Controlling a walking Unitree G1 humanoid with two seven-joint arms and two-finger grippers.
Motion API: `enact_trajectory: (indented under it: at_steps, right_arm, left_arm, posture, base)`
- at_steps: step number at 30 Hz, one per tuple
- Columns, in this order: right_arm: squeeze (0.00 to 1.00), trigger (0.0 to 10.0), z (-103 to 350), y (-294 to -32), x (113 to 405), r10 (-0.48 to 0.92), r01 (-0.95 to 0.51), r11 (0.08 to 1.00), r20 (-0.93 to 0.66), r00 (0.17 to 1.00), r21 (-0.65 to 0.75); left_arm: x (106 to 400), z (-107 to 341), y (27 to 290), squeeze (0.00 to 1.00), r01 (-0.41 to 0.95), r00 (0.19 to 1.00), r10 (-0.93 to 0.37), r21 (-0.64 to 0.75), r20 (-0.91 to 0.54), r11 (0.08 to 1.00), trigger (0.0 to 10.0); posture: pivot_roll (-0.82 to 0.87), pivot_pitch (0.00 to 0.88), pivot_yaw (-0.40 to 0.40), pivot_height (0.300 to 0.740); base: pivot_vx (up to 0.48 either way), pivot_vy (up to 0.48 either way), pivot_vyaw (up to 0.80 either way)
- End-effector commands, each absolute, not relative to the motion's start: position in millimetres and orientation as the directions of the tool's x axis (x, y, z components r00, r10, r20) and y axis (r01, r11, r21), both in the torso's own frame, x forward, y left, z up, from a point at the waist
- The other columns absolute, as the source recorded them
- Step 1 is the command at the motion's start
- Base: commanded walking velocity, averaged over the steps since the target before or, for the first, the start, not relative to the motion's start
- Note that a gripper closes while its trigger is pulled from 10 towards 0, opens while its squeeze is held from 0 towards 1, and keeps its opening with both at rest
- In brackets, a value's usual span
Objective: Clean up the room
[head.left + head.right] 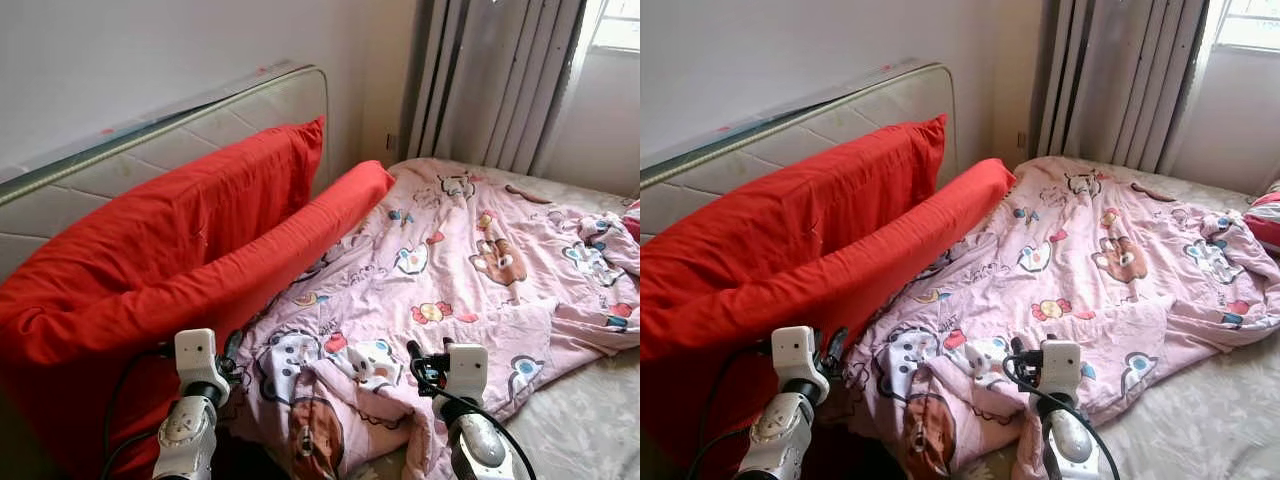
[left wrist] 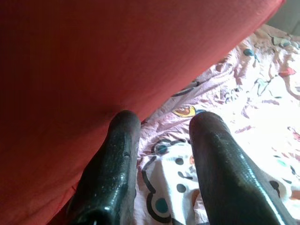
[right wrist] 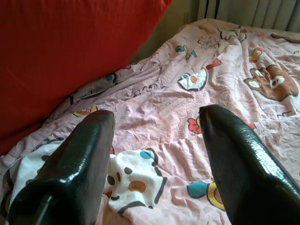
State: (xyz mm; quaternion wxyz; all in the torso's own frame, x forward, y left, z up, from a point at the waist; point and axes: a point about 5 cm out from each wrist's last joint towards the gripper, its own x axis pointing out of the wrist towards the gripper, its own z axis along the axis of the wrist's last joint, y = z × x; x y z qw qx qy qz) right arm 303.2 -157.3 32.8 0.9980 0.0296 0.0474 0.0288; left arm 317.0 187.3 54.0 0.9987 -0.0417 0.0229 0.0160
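Observation:
A pink quilt (image 1: 450,270) printed with cartoon animals lies rumpled across the bed, its near corner folded over itself. One long red cushion (image 1: 170,250), folded over, leans against the quilted grey headboard (image 1: 250,110) on the left. My left gripper (image 2: 161,124) is open, its fingers (image 2: 117,159) close to the red cushion (image 2: 93,70) where it meets the quilt (image 2: 243,103). My right gripper (image 3: 157,122) is open too and hovers above the quilt (image 3: 159,112) near its folded corner, holding nothing.
Grey curtains (image 1: 500,80) hang at the far side beside a bright window (image 1: 615,25). Bare mattress (image 1: 590,420) shows at the near right. A red item (image 1: 1268,215) lies at the bed's far right edge.

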Motion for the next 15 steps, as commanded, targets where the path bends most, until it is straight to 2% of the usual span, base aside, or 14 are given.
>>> enact_trajectory:
  at_steps: [1,4,15]
  right_arm:
    - [0.0,10.0,31.4,-152.7,302.2,0.072,-0.067,0.996,-0.105,0.992,0.057]
    - [0.0,10.0,31.3,-151.3,301.7,0.075,-0.069,0.996,-0.105,0.992,0.058]
    - [0.0,10.0,29.9,-151.7,301.0,0.058,-0.052,0.997,-0.112,0.992,0.06]
  left_arm:
    - [316.2,52.8,188.1,0.0,-0.033,0.998,0.028,-0.086,-0.059,0.996,10.0]
    - [313.9,49.2,188.4,0.0,-0.031,0.997,0.024,-0.085,-0.075,0.996,10.0]
    - [312.4,44.4,190.6,0.0,-0.023,0.995,0.014,-0.083,-0.103,0.996,10.0]
  posture:
    - [-0.07,0.074,0.043,0.687]
    - [-0.07,0.078,0.043,0.672]
    - [-0.07,0.075,0.044,0.672]
  base:
    - [0.0,0.0,0.0]
    - [0.0,0.0,0.0]
    - [0.0,0.0,0.0]
